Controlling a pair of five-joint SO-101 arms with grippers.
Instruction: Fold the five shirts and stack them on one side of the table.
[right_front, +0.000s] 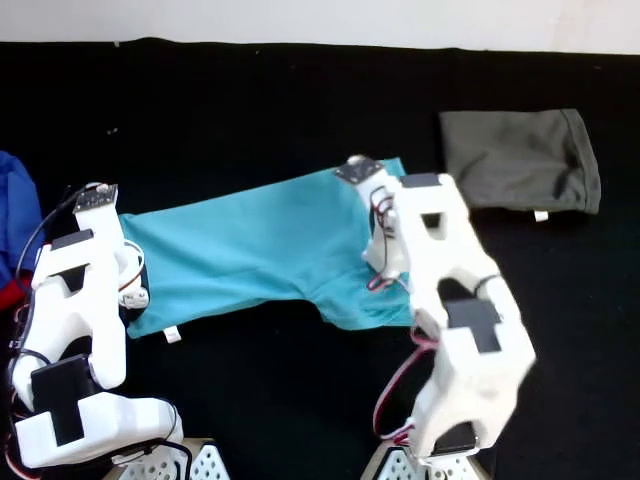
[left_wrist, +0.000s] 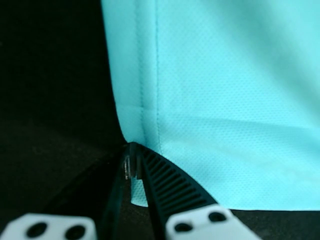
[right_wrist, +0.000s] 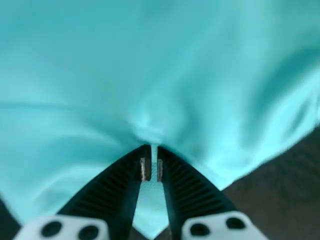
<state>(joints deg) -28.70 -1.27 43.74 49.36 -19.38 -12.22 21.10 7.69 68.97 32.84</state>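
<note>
Teal shirt (right_front: 250, 250) lies spread across the middle of the black table (right_front: 250, 90), stretched on a slant between the 2 arms and not yet folded into a packet. 1 grey shirt (right_front: 520, 160) sits apart near the far right of the table as a neat, flat rectangle, so I judge that 1 is done and marks where the stack begins. A blue cloth (right_front: 15, 210) bunches at the left edge, probably another shirt waiting. By that count most of the task is left: the teal shirt has to be folded and carried to the grey one, and the others follow. I cannot count all 5 shirts.

The high view gives the layout: both garments, the gap between them, and each arm leaning over an opposite end of the teal shirt. It hides the fingertips under the white arm bodies.

The wrist views supply what is missing. The left gripper (left_wrist: 134, 167) is clamped on the very corner of the shirt, right at the stitched hem (left_wrist: 149, 75), with bare table beside it. The right gripper (right_wrist: 151, 167) pinches a small raised pucker of the same shirt well inside its edge, jaws almost together with cloth between them and wrinkles fanning out from the pinch.
</note>
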